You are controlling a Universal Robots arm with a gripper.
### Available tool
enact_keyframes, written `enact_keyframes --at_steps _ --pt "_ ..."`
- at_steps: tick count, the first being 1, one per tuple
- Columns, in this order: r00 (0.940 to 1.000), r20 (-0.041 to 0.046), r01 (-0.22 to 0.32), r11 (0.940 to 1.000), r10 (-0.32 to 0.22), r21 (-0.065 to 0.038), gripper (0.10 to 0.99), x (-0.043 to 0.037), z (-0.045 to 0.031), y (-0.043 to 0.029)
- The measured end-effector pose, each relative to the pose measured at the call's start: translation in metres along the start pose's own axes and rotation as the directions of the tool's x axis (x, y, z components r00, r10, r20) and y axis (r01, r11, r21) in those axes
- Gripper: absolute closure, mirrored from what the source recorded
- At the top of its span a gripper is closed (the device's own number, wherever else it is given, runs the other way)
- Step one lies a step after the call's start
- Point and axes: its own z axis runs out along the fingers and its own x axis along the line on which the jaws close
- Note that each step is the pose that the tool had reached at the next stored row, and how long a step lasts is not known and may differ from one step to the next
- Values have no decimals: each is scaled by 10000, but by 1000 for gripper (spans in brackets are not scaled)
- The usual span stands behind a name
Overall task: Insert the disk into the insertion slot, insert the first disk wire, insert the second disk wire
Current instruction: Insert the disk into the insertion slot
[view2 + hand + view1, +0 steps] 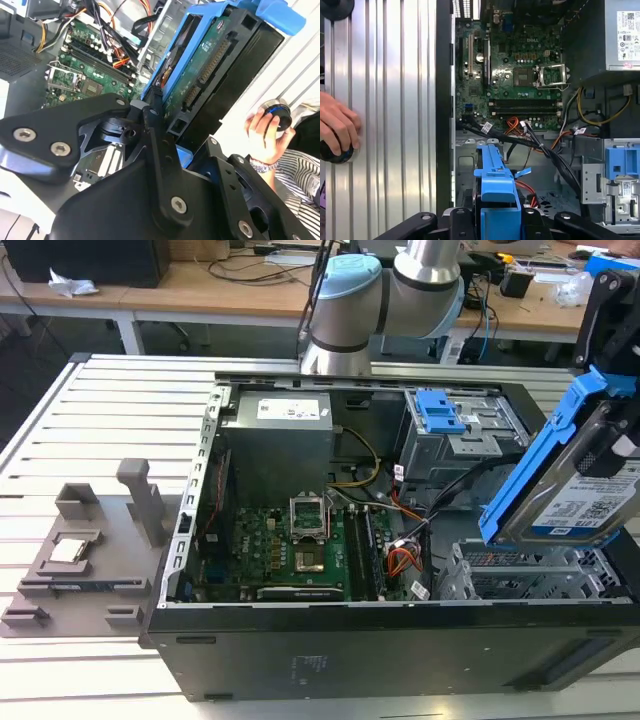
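Blue-framed disk (583, 495), clamped in jaws, apparently above insertion slot (505, 575).

The arm (425, 275) bends down and reaches over to the exterior view's right. Its gripper (500, 220) hangs up in the air, pointing straight down. The two black fingers (151, 112) squeeze tight on the disk (575, 490).

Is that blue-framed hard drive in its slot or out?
Out: the gripper holds the disk in the air above the insertion slot.
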Motion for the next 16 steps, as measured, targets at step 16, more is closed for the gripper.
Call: enact_keyframes --at_steps 16 --pt "10000 -1 27 10000 -27 -1 722 -86 459 -76"
